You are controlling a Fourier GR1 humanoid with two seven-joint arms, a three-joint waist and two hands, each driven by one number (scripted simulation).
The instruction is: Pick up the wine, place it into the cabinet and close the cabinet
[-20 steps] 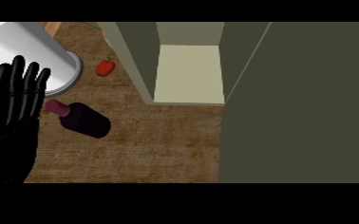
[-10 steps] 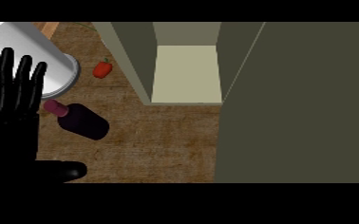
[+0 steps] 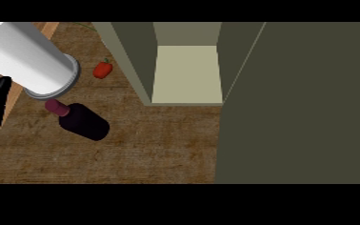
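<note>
The wine bottle (image 3: 84, 121) is dark purple and stands upright on the wooden counter (image 3: 155, 148), its maroon cap (image 3: 54, 107) pointing up. The cabinet (image 3: 188, 74) stands open at the middle, showing a pale bare shelf. Its door (image 3: 292, 105) is swung out and fills the right side. Of my left hand (image 3: 3, 97) only a black sliver shows at the left edge, a little left of the bottle's cap and apart from it. A pale grey cylinder (image 3: 35, 59) slants in from the upper left above the bottle. My right hand is out of view.
A small red pepper (image 3: 103, 69) lies on the counter between the grey cylinder and the cabinet's left wall (image 3: 130, 62). The counter's light edge (image 3: 48, 27) shows at the upper left.
My left hand, raised beside the bottle's cap earlier, has slid left until almost all of it is out of view. The bottle and the cabinet have not moved.
</note>
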